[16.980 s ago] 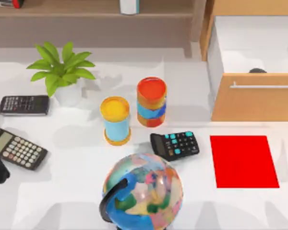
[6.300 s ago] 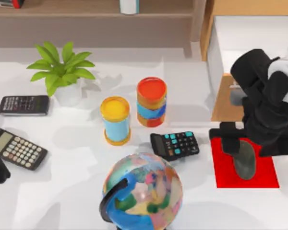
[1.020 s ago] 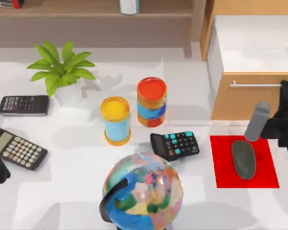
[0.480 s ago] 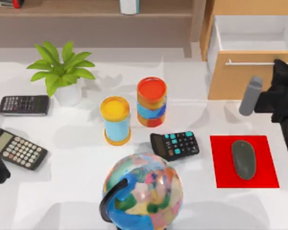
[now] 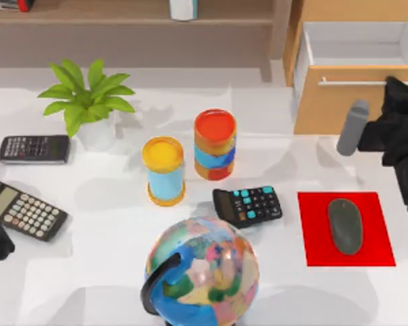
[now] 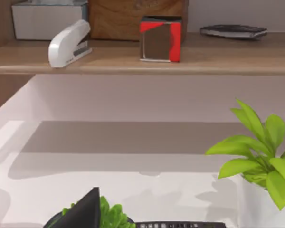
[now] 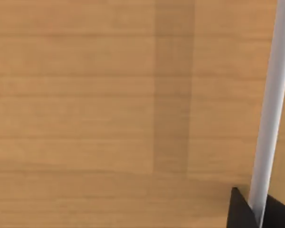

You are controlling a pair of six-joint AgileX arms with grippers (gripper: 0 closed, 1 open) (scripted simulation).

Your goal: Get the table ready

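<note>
The right gripper (image 5: pixel 400 102) pushes the light-brown wooden drawer's front (image 5: pixel 340 102) further shut than half a second ago — its finger gap cannot be told. The dark grey mouse (image 5: pixel 345 226) lies on the red pad (image 5: pixel 313 231) on the white glossy table (image 5: pixel 109 272).

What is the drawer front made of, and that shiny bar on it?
The drawer front looks like light-brown wood: faint grain lines run across it, with a matte finish. The handle bar seems to be metal, smooth and silvery-white with a soft sheen, though it might be plastic.
</note>
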